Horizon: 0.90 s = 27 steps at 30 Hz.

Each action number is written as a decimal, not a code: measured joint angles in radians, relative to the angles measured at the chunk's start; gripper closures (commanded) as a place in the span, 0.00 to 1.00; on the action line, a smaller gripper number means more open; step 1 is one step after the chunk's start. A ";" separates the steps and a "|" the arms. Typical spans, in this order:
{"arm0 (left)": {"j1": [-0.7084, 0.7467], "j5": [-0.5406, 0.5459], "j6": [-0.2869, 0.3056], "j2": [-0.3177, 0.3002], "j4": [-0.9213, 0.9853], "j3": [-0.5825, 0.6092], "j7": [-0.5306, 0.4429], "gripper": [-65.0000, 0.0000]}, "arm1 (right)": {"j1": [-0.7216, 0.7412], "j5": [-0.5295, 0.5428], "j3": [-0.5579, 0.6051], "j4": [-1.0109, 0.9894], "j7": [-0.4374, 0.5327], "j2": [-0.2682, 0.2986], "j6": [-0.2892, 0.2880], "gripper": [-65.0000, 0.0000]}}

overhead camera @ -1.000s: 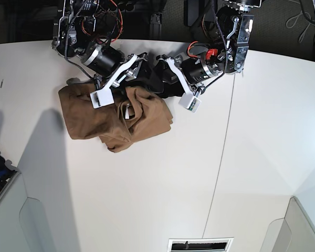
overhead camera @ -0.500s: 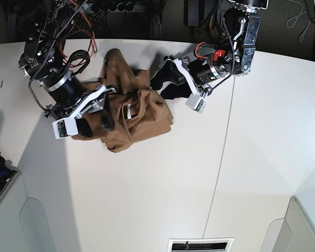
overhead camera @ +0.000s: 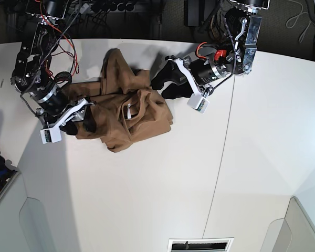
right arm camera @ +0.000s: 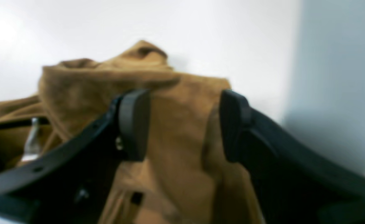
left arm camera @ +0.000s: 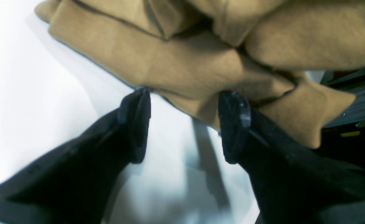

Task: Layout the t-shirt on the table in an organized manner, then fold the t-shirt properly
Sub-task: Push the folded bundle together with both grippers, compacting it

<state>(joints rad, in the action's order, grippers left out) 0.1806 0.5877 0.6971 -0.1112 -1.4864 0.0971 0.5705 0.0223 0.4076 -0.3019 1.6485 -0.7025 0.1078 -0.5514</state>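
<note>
Surface: white table fills most of what we see from the base view, with a thin dark seam running down it, well to one side of the t-shirt.
T-shirt: we find the tan-brown t-shirt bunched in folds on the table near its far edge; one part stretches up toward that edge.
Neck tag: a small white tag shows near the middle of the t-shirt.
Left claw: our left gripper sits at the edge of the t-shirt nearest the seam, jaws spread wide; the fingertips hover above the table, nothing is pinched between them.
Right claw: our right gripper is on the far side of the t-shirt from the seam, jaws apart, with cloth lying between them; the blurred wrist view does not let us tell whether they press on it.
</note>
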 measured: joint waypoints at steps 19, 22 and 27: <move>0.002 -0.003 0.000 0.000 0.000 0.000 -0.007 0.43 | -0.091 0.299 0.023 0.079 -0.171 0.000 -0.029 1.00; 0.003 -0.008 0.000 0.000 0.000 0.000 -0.021 0.43 | -0.162 0.317 0.023 0.166 -0.181 -0.017 -0.030 1.00; 0.004 -0.008 0.000 0.000 0.000 0.000 -0.022 0.43 | -0.271 0.345 0.023 0.294 -0.182 -0.089 -0.040 1.00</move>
<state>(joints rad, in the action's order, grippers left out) 0.1848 0.5793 0.6971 -0.1112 -1.4868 0.0967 0.5484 -0.2489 0.7528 -0.2790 1.9423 -0.8841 0.0193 -0.5911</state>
